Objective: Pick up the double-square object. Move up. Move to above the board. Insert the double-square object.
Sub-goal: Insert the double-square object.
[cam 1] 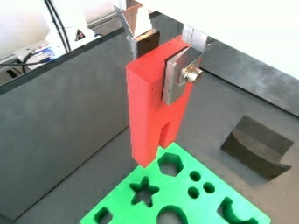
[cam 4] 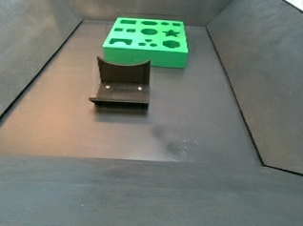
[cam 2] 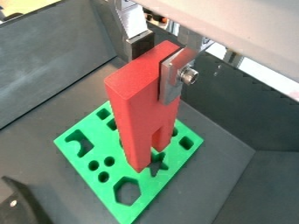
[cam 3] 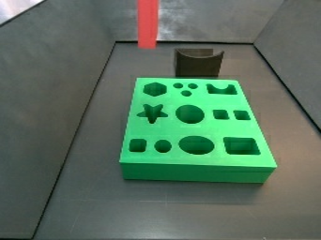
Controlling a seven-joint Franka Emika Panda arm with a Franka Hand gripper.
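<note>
The gripper (cam 1: pixel 158 54) is pinching the double-square object (cam 1: pixel 153 105) by its joined end — prongs hanging down, clear above the board (cam 3: pixel 194 127). In a side view the fixture (cam 3: pixel 197 62) is standing just beyond the board's far edge — apart from it.

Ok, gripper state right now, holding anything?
Gripper: shut on the double-square object, held raised over the board, not yet inserted.

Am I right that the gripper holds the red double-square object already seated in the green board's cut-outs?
Not quite: the gripper does hold the double-square object, but it hangs above the board, not seated, as a side view shows.
</note>
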